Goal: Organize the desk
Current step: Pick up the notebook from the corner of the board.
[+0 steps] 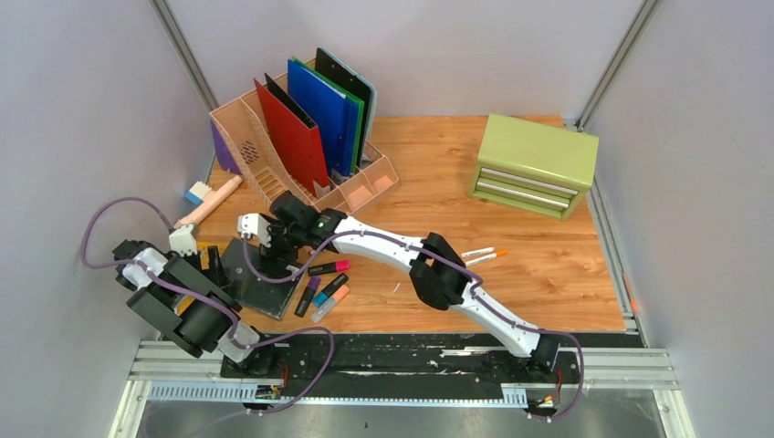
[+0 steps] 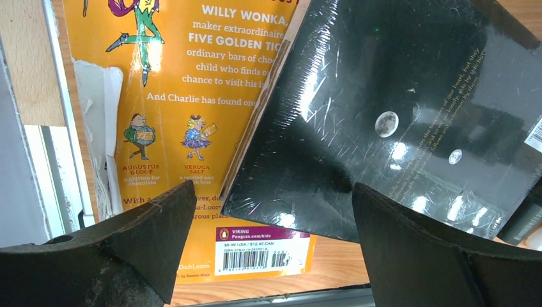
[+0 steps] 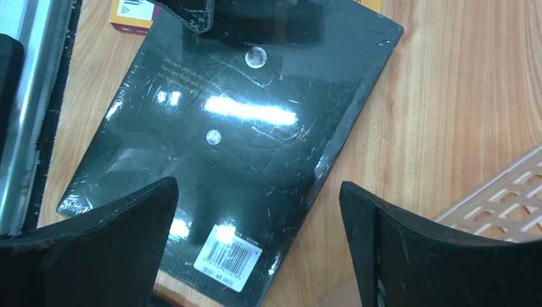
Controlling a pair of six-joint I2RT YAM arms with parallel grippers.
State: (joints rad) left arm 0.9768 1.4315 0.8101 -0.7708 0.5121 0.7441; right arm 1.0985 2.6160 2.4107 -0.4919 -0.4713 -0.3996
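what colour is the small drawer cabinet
The cabinet is light green; clearest in the top external view.

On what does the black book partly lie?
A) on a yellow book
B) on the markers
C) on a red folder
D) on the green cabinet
A: in the left wrist view the black book covers part of the printed text on the yellow book.

Printed on orange book (image 2: 192, 96): "WILLY WONKA", "AUGUSTUS GLOOP", "VERUCA SALT", "VIKING", "Penguin.com/kids". Too small to read on black book (image 2: 396, 77).
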